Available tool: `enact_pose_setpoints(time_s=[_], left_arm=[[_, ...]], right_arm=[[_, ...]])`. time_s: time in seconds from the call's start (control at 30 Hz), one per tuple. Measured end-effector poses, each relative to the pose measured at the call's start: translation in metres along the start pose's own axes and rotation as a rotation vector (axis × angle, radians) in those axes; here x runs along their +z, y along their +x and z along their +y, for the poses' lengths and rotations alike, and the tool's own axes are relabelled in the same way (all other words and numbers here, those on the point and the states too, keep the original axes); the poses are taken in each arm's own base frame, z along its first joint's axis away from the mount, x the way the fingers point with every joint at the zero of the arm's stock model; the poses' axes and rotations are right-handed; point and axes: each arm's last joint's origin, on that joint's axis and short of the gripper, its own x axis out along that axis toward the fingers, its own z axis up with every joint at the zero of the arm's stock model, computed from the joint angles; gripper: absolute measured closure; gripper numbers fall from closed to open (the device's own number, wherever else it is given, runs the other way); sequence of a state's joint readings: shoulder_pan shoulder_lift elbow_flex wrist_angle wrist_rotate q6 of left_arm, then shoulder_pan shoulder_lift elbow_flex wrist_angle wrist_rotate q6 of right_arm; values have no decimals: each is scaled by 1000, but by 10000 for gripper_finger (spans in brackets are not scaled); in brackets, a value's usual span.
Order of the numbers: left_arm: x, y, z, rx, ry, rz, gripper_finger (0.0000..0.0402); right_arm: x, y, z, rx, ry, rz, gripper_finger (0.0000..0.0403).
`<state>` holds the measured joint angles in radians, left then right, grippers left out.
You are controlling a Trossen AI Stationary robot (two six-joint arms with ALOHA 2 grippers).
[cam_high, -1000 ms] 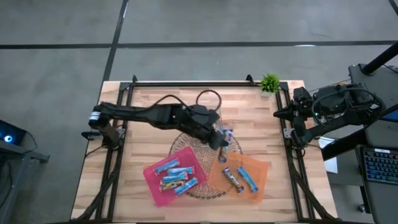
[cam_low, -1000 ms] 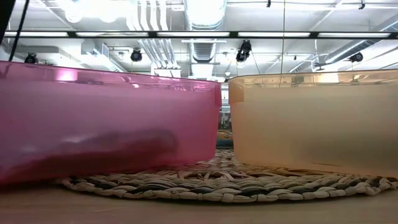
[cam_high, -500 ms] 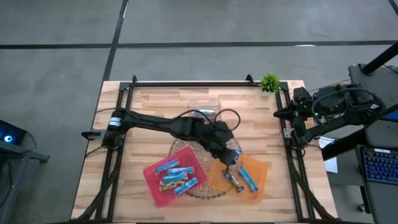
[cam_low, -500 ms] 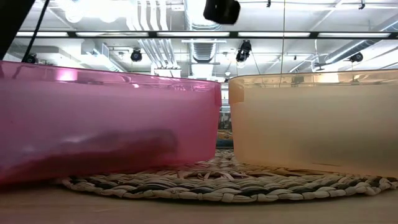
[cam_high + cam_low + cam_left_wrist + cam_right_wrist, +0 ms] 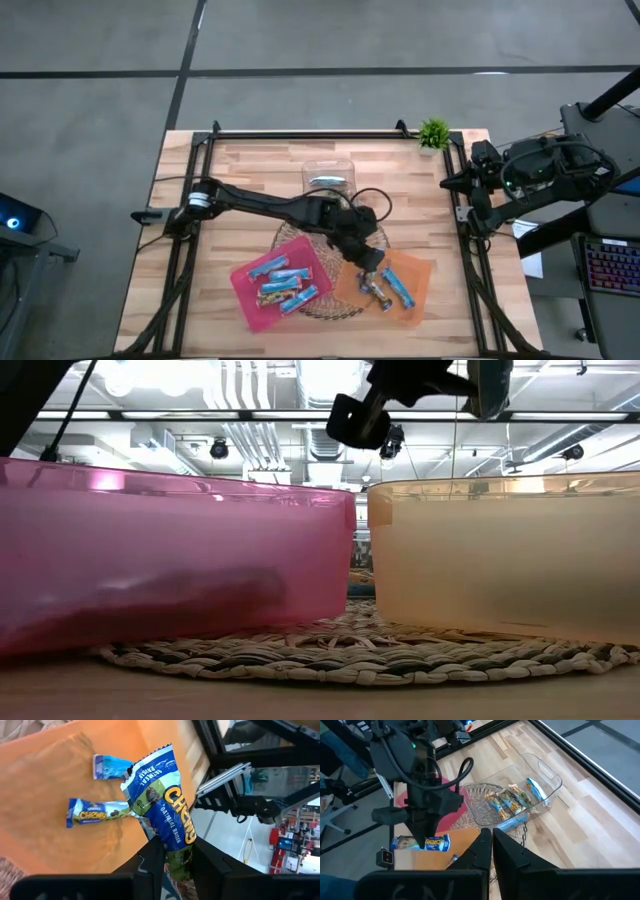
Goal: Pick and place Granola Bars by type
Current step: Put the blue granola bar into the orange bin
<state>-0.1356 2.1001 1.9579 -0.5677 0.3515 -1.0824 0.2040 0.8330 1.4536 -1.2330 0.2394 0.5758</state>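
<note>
My left gripper (image 5: 372, 258) hangs over the far left part of the orange tray (image 5: 418, 272), shut on a blue wrapped granola bar (image 5: 161, 802). Two more blue bars (image 5: 111, 766) (image 5: 95, 812) lie flat in that tray. The pink tray (image 5: 243, 283) beside it holds several bars (image 5: 283, 283). More bars (image 5: 512, 802) lie in the clear plastic box (image 5: 328, 176) farther back. My right gripper (image 5: 487, 847) waits shut, high over the table's right edge. My left gripper pinches one end of the bar's wrapper (image 5: 176, 851) between its two fingers. The fingers slant downward from the table's left, along the bar. The bar sticks out ahead of the fingertips, lifted clear above the orange tray.
Both trays stand on a round woven mat (image 5: 350, 652) near the table's front middle. A small green plant (image 5: 433, 132) stands at the far right corner. Black frame rails (image 5: 300, 134) run along the table's far, left and right edges.
My left gripper has carried the bar from beside the clear box toward the table's near right and down, until it hangs over the orange tray; it now shows at the top of the low view. It has stayed shut on the bar.
</note>
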Motion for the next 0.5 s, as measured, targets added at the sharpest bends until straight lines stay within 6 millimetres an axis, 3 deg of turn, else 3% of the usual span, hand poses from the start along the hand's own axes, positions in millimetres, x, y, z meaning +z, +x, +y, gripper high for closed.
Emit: enact_pose_setpoints(time_s=[0.5], left_arm=[[-8, 17, 21, 85, -41, 57, 336]], right_arm=[[-2, 0, -2, -35, -8, 10, 394]])
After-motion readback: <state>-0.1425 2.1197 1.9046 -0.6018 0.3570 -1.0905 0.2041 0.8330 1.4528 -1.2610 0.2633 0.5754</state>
